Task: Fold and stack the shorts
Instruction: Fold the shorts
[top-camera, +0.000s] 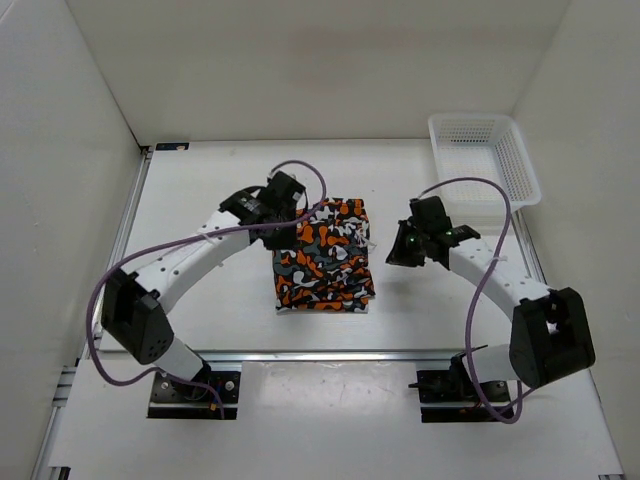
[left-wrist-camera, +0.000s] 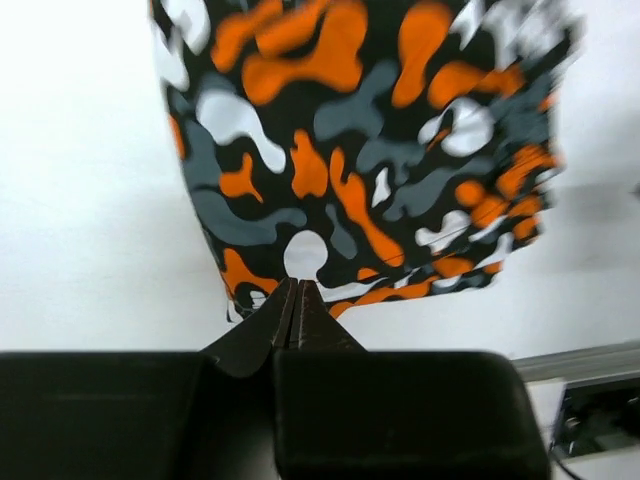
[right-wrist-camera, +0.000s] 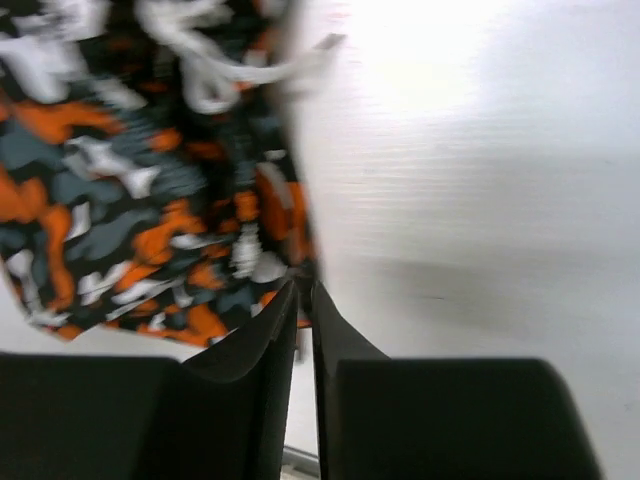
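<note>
The camouflage shorts (top-camera: 325, 258), printed in orange, black, white and grey, lie rumpled in a rough rectangle at the middle of the table. My left gripper (top-camera: 291, 205) hovers at their far left corner. In the left wrist view its fingertips (left-wrist-camera: 296, 287) are pressed together, with no fabric between them, right at the edge of the shorts (left-wrist-camera: 360, 150). My right gripper (top-camera: 403, 252) hangs just right of the shorts, apart from them. In the right wrist view its jaws (right-wrist-camera: 303, 292) are all but closed and empty, beside the shorts' edge (right-wrist-camera: 130, 200) and a white drawstring (right-wrist-camera: 215, 75).
A white plastic mesh basket (top-camera: 485, 155) stands at the far right corner. White walls enclose the table on the left, back and right. A metal rail (top-camera: 330, 355) runs along the near edge by the arm bases.
</note>
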